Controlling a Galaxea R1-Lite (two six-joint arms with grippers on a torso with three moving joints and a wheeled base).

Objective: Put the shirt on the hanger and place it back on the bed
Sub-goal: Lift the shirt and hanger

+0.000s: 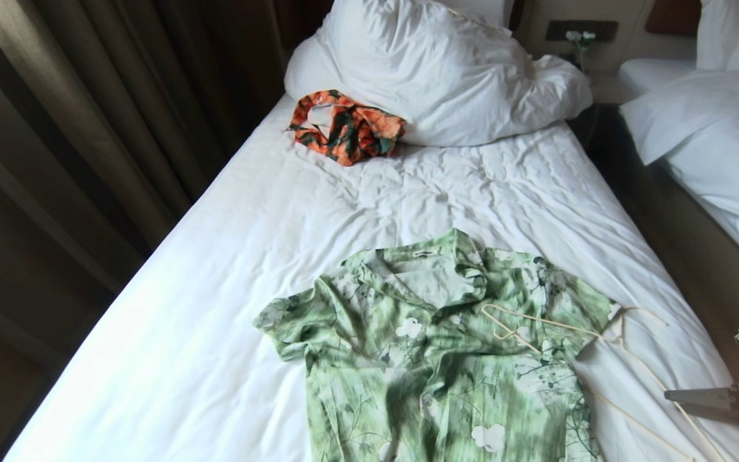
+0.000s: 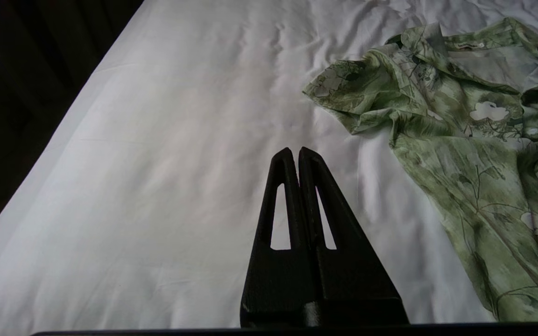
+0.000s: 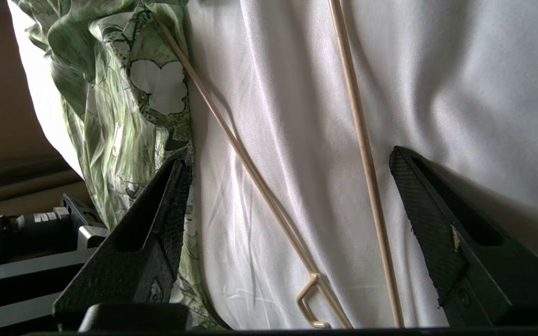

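Wrinkled white sheeting covers the bed [image 1: 228,256], with a large white pillow [image 1: 433,70] at its head and brown curtains [image 1: 87,115] along its left side. An orange-and-green garment [image 1: 347,126] lies crumpled against the pillow. The shirt [image 1: 433,359] lies flat on the near part of the bed, collar toward the pillow. The hanger [image 1: 562,330] rests partly on the shirt's right shoulder and partly on the sheet, running toward the bed's near right corner.

The right gripper [image 3: 287,163] is positioned low over the sheet, beside the shirt's edge. Its jaws stand wide apart, straddling two hanger rods without gripping either. The left gripper [image 2: 295,151] hovers above bare sheet on the shirt's left, jaws pressed fully together and empty.
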